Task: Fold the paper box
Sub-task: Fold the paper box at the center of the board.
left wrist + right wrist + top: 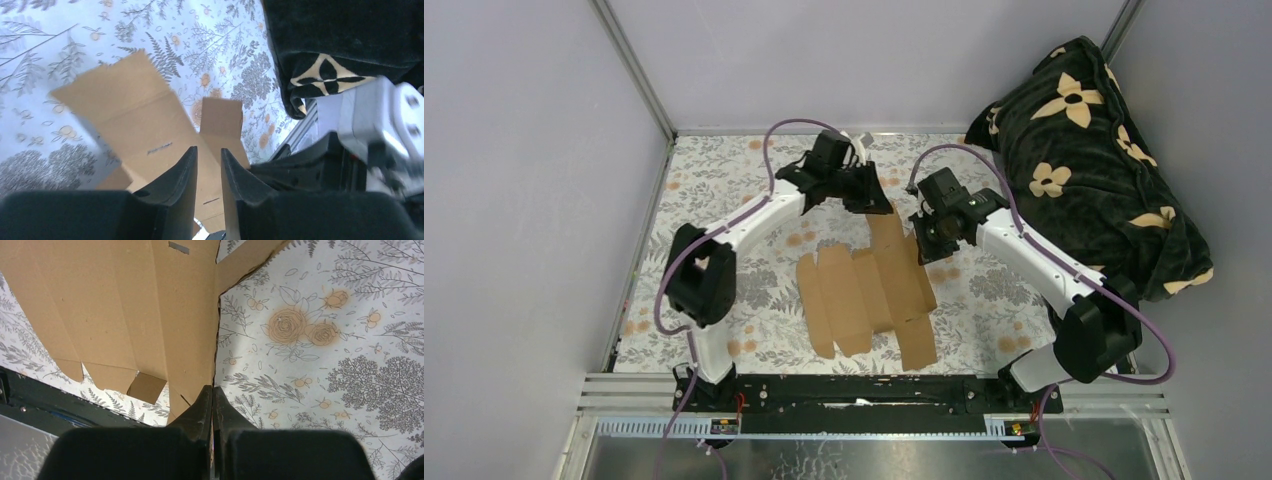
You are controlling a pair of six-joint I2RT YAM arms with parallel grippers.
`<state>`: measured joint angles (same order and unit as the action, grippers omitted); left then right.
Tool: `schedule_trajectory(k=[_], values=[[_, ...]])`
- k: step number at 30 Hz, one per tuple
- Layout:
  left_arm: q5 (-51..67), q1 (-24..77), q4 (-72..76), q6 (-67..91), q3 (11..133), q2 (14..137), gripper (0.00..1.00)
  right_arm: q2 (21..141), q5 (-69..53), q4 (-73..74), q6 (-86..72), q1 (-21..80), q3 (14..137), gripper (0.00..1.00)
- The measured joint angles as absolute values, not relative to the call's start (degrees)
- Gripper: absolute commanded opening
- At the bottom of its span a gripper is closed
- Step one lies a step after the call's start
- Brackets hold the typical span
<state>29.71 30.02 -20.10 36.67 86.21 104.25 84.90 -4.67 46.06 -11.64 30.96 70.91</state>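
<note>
— While the paper box lies unfolded on the table, the right end effector is clamped tight on its edge!
— And the left end effector hangs over its far end, fingers slightly parted.

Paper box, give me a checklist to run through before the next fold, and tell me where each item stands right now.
1. Paper box lies unfolded as a sheet on the table: ok.
2. Right hand is closed on the sheet's edge: ok.
3. Left hand is open over the far flap and holds nothing: ok.
4. Left hand is touching the cardboard: cannot tell.
5. Blanket lies apart from the sheet: ok.
</note>
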Motion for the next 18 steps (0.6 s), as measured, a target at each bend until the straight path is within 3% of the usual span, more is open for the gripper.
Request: schedule_trajectory(k=[18], values=[[39.99, 30.17, -19.16, 35.62, 107.15, 126.30, 0.31, 84.44, -5.69, 45.98, -7.18, 32.71, 70.61, 0.00]])
